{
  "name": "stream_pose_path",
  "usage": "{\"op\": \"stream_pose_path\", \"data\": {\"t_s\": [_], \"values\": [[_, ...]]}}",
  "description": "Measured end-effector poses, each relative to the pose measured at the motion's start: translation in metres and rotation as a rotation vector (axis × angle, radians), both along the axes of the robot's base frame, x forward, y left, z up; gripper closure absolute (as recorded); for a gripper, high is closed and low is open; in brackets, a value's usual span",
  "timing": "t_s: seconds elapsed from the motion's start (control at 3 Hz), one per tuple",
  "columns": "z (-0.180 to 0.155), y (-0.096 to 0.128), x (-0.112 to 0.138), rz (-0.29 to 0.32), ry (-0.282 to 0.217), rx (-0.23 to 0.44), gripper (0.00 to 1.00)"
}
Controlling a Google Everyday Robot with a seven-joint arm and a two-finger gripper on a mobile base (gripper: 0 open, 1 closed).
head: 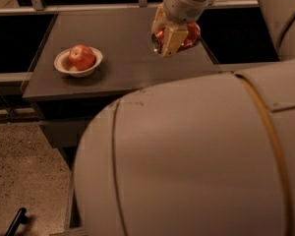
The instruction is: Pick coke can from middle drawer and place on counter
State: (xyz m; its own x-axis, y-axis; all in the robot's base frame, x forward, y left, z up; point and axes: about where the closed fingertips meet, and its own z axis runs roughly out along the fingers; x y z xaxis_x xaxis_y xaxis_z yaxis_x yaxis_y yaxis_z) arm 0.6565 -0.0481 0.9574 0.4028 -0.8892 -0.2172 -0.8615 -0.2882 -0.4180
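Camera view is half filled by the robot's pale arm shell (pixel 187 156), which hides the counter's front right corner. Behind it lies the grey counter (pixel 123 53). Over the counter's right side, near the right edge, hangs the gripper (pixel 174 38), its fingers pinching the coke can (pixel 191 35); the can is held clear of the surface. Near the left edge sits a white bowl (pixel 64 67) holding a red apple (pixel 81 57).
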Motion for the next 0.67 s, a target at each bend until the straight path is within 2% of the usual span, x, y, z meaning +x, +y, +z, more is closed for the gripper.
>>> {"op": "stream_pose_path", "data": {"t_s": [0.33, 0.67], "values": [[-0.024, 0.011, 0.013, 0.048, 0.060, -0.032, 1.00], [-0.047, 0.033, 0.034, 0.110, 0.106, 0.032, 1.00]]}}
